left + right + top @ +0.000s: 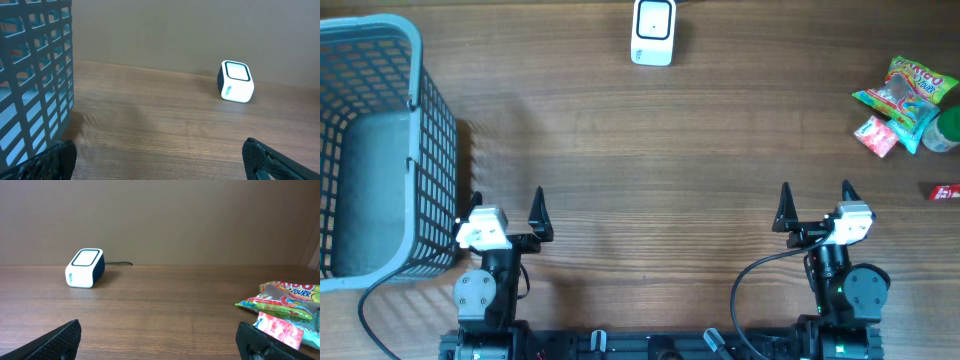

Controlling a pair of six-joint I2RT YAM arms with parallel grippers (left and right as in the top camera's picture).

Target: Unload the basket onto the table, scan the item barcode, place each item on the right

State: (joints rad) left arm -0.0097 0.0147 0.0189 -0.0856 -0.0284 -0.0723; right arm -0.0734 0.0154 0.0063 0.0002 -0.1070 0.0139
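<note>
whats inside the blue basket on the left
Nothing shows inside the basket: from overhead, only its bare floor and grid walls are visible. Its far left side runs out of the picture, so that strip cannot be checked.

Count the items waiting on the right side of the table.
5: a colourful candy bag, a light-blue bag under it, a pink packet beside it, a green item at its right, and a red item cut by the frame edge; more may lie outside.

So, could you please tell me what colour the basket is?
Grey-blue basket, clearest in the overhead view.
</note>
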